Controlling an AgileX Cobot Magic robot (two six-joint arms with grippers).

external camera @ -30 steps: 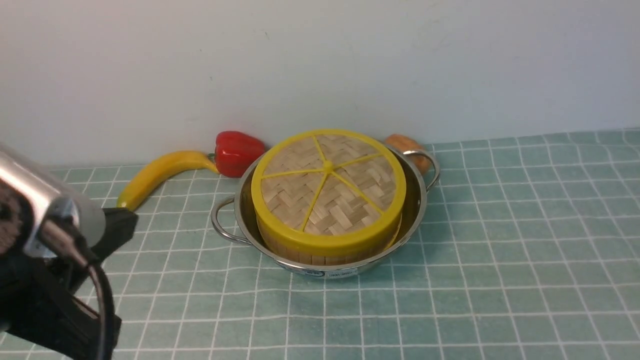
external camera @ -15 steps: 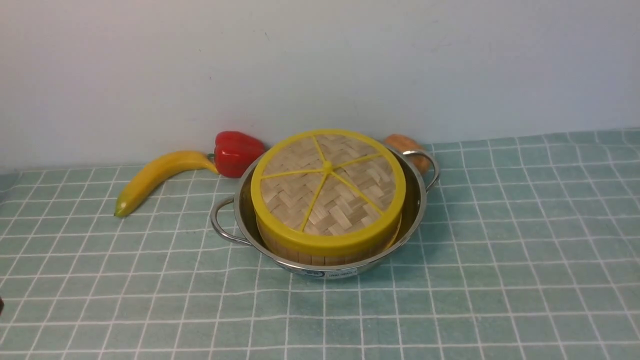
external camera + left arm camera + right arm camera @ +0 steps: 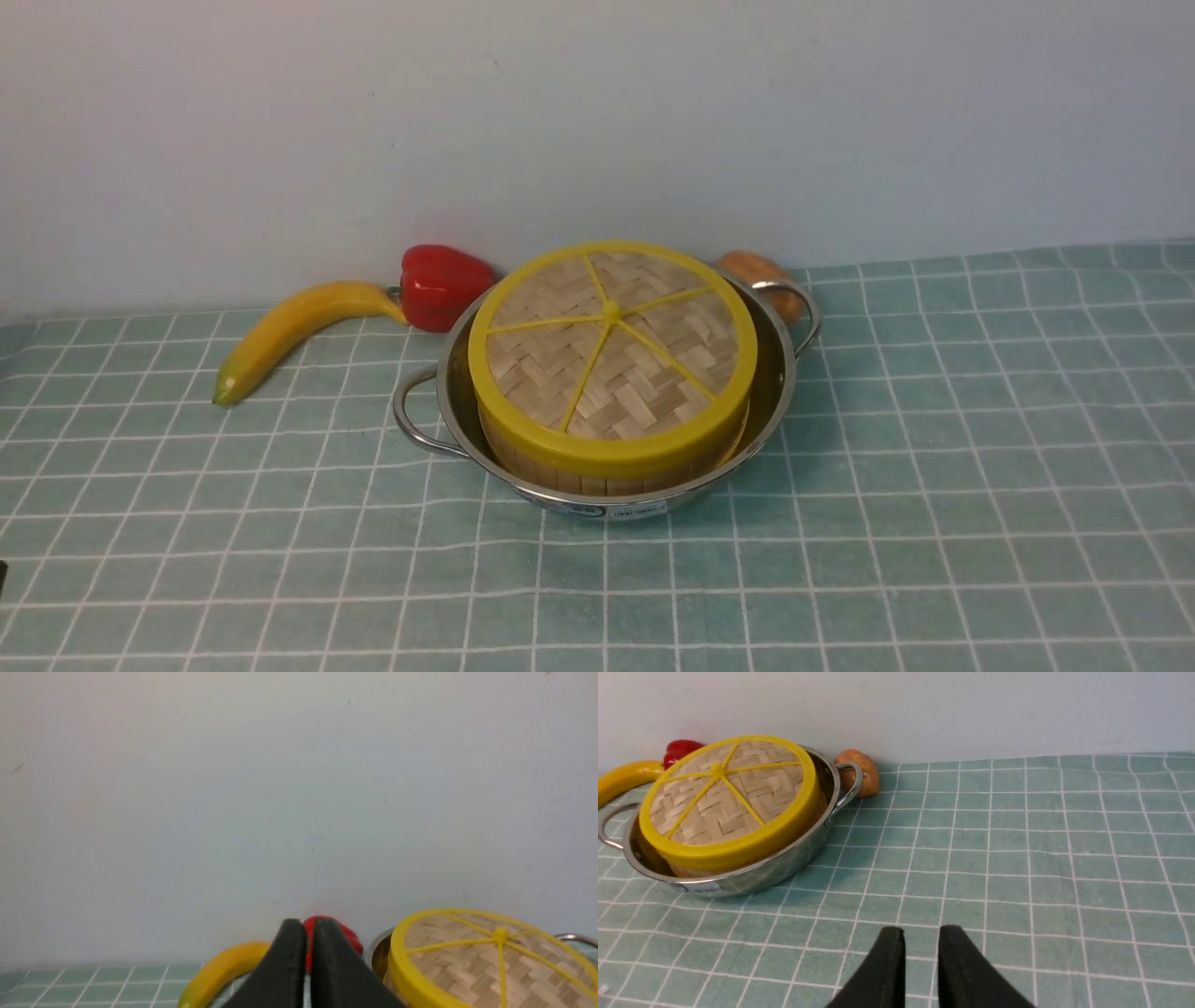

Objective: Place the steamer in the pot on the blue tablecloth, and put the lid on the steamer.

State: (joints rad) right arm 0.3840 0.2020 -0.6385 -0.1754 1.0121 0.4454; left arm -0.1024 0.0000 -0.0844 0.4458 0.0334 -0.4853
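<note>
Front view showed the lid [image 3: 611, 350] capping the steamer [image 3: 607, 471] inside the pot [image 3: 607, 411] — left gripper [image 3: 308, 933] jaws barely parted, right gripper [image 3: 921, 938] jaws slightly spread, both empty.

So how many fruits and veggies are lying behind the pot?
3: a banana to the left of the pot, a red pepper beside the banana, a potato behind its right handle. More may be hidden.

The wide, shallow stainless-steel pot [image 3: 611, 485] carries a small label [image 3: 624, 510] on its near side wall; its dark print is too small and blurred to read. No other writing shows.
</note>
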